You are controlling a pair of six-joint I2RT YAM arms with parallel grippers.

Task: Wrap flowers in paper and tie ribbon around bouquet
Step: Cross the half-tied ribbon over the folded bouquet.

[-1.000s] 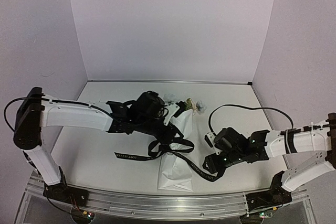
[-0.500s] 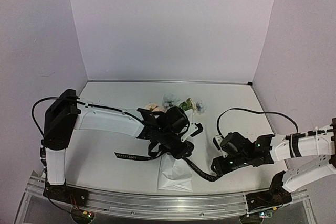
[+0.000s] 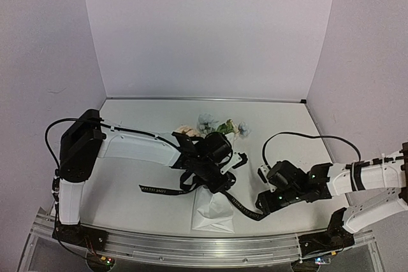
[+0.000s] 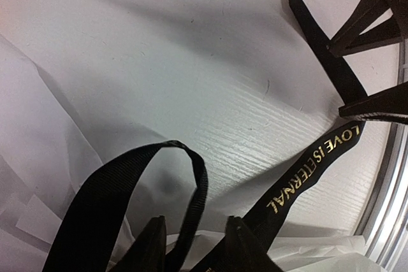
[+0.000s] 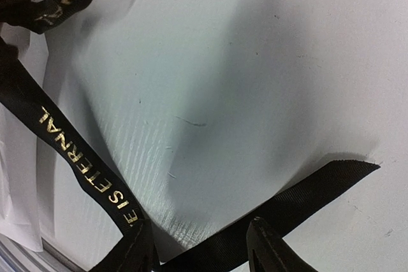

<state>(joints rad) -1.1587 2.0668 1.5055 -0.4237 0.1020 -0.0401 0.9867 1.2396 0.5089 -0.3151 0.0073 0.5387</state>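
Observation:
The bouquet lies in mid-table, its peach and pale blue flowers [image 3: 209, 124] pointing back and its white paper [image 3: 213, 213] cone pointing front. The black ribbon [image 3: 159, 190] crosses the cone, one tail trailing left and the other running right. My left gripper [image 3: 222, 183] hovers over the cone. In the left wrist view its jaws [image 4: 194, 246] stand apart, a ribbon loop [image 4: 127, 183] rising between them. My right gripper [image 3: 262, 207] sits at the right tail. Its jaws [image 5: 203, 250] are open, the lettered ribbon [image 5: 83, 157] bending between them and its cut end [image 5: 344, 173] lying to the right.
Pale walls close in the table [image 3: 280, 132] on three sides. A metal rail [image 3: 191, 250] runs along the near edge, where both arm bases are bolted. The right arm's black cable [image 3: 299, 135] loops above the table's right side.
My left arm swung from the back left forward, bringing its gripper down over the cone's middle, and its jaws have narrowed a little. My right gripper drifted slightly right along the ribbon tail.

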